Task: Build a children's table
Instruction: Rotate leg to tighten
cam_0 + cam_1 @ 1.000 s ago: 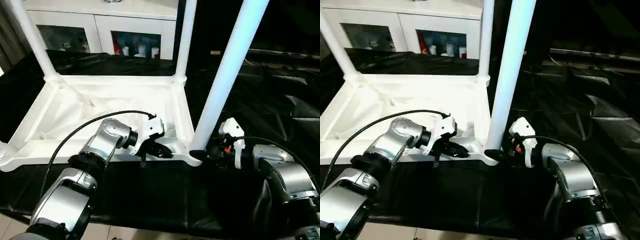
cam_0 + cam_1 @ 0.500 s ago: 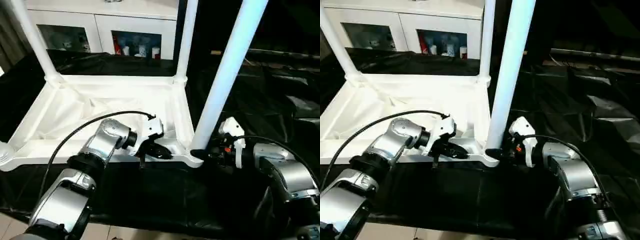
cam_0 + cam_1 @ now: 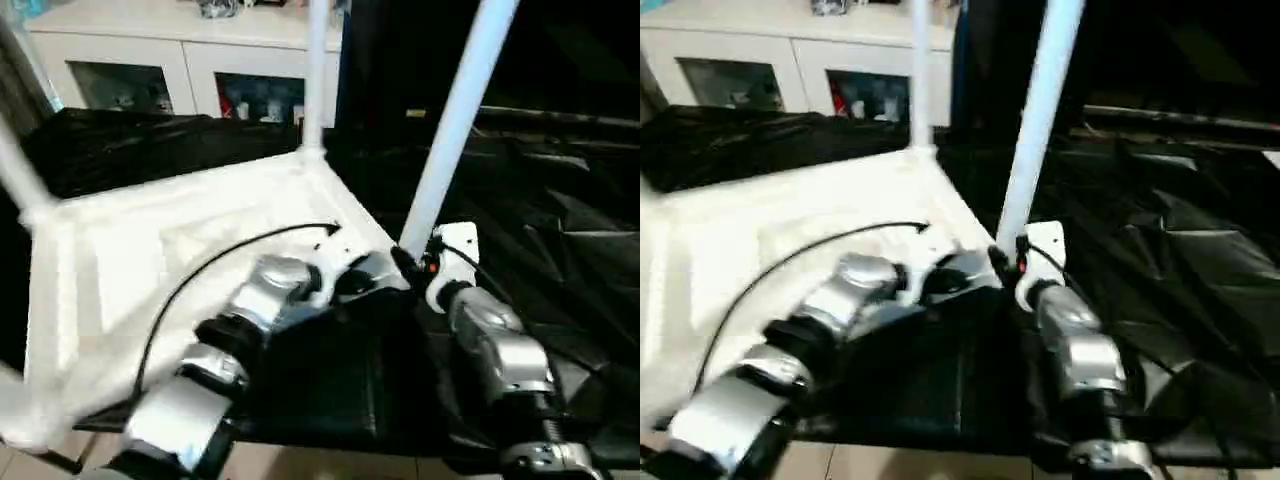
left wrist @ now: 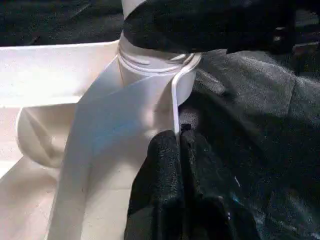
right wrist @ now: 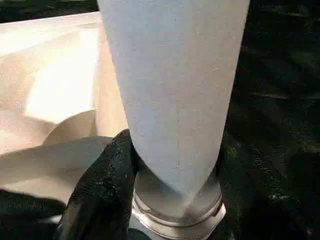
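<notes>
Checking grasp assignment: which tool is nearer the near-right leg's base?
Right. The right tool straddles the leg just above its socket, fingers on either side. The left tool is shut on the tabletop's rim beside that socket.

Both head views are smeared with motion blur, the white plastic glaring against dim black surroundings.

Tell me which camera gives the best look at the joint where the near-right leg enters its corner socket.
The right wrist view: the leg tapers into the ringed corner socket, with a black finger against its side. The left wrist view shows the socket partly under a dark gripper. In the eye views the right gripper hides the joint.
</notes>
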